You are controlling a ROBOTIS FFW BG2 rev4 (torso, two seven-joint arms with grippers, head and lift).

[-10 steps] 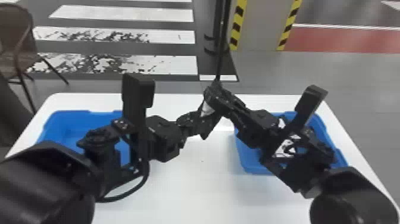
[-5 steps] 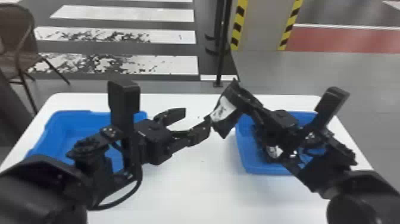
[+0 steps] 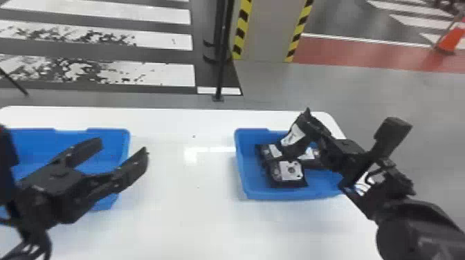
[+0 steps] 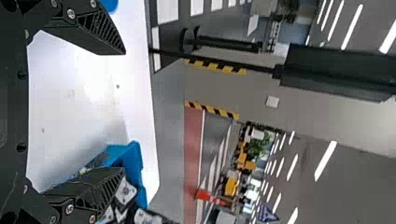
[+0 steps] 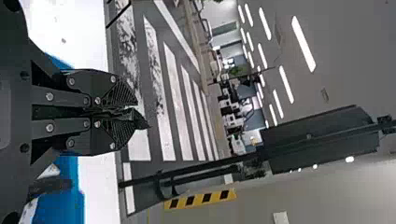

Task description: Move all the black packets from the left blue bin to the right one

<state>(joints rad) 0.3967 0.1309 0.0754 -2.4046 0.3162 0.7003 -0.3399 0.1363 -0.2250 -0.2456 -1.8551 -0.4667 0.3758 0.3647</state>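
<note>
We see the right black claw (image 3: 313, 126) over the right blue plastic bin (image 3: 289, 194), closed narrow on a tilted black packet with a white label (image 3: 293, 135); more black packets with pale labels (image 3: 290, 171) lie inside the right bin; the left black claw (image 3: 124, 147) is left of the right bin, wide, fingers well apart; the left blue plastic bin (image 3: 112, 136) sits left of the right bin too, both on the flat white surface (image 3: 187, 221).
</note>
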